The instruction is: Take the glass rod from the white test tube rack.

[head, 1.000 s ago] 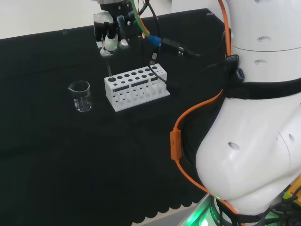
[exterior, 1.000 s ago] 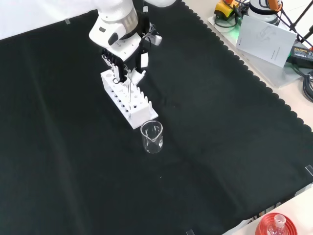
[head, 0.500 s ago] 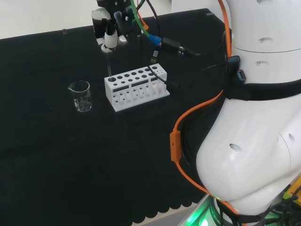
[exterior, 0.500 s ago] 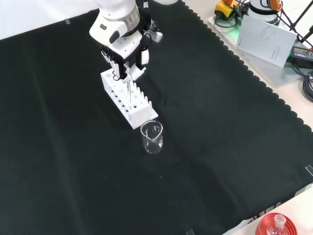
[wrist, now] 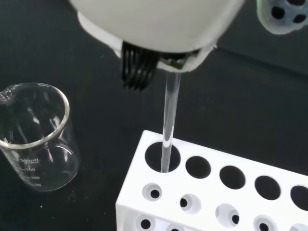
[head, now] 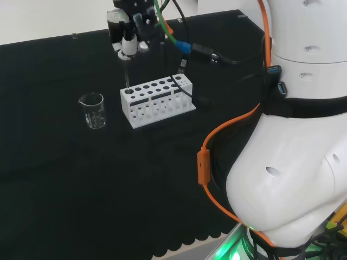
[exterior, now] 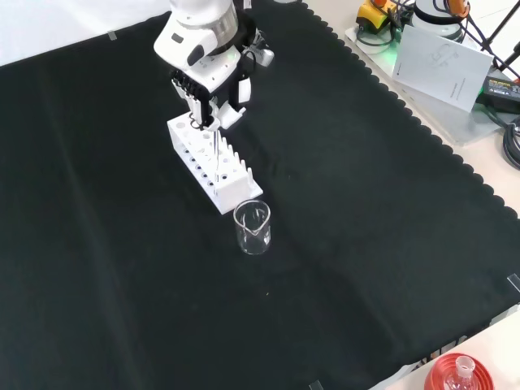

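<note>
Your hand (head: pixel 128 39) hangs above the end of the white test tube rack (head: pixel 157 101) that lies nearest the beaker (head: pixel 93 110); in the head view that is the rack's left end. Its fingers are curled in around the top of the glass rod (wrist: pixel 169 122), pinching it. The rod hangs upright from the hand, and in the wrist view you can see its lower tip still sitting inside the corner hole of the rack, the hole closest to the beaker. In the front view the rod (exterior: pixel 214 145) shows as a thin pale line running down from the fingertips (exterior: pixel 200 114) to the rack (exterior: pixel 213 164).

The rack rests flat on the black cloth of the table (exterior: pixel 366 211). The clear glass beaker stands upright just beside it, apart from it; in the front view it sits just below the rack's near end (exterior: pixel 252 227).
</note>
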Controlling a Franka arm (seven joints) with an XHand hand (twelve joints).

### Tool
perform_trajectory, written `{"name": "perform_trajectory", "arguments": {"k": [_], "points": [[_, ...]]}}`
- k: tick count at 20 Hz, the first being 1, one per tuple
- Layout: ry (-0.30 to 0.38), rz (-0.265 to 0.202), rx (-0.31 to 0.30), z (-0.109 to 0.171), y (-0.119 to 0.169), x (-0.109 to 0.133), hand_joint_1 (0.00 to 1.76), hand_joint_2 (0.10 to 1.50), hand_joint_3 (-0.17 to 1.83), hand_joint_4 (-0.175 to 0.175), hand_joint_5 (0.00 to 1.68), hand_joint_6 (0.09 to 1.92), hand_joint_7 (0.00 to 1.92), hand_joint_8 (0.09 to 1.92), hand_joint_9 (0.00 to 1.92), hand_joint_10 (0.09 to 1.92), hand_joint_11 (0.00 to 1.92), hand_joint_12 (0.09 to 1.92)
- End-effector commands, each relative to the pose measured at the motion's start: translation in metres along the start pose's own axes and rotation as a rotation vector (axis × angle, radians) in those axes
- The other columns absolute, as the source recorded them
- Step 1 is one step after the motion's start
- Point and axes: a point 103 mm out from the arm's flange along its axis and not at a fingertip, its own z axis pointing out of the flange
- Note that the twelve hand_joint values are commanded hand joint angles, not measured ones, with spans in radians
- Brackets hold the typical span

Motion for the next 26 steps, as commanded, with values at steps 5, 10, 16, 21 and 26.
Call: {"name": "perform_trajectory", "arguments": {"k": [5, 10, 16, 21, 26], "points": [[0.010, 0.013, -0.018, -0.008, -0.011, -0.005, 1.22, 0.61, 0.84, -0.175, 1.18, 0.89, 1.65, 0.42, 1.88, 0.09, 1.55, 0.76], [0.007, 0.007, -0.031, -0.015, -0.014, 0.003, 1.21, 0.62, 0.83, -0.175, 1.18, 0.90, 1.68, 0.36, 1.88, 0.09, 1.55, 0.77], [0.005, 0.016, -0.044, -0.024, -0.020, 0.005, 1.20, 0.62, 0.83, -0.175, 1.18, 0.91, 1.68, 0.36, 1.88, 0.09, 1.56, 0.77], [-0.006, 0.025, -0.041, -0.028, -0.024, 0.007, 1.20, 0.62, 0.83, -0.175, 1.18, 0.91, 1.69, 0.36, 1.89, 0.09, 1.56, 0.77], [-0.021, 0.033, -0.047, -0.036, -0.030, 0.010, 1.20, 0.62, 0.83, -0.175, 1.18, 0.91, 1.69, 0.35, 1.89, 0.09, 1.56, 0.77]]}}
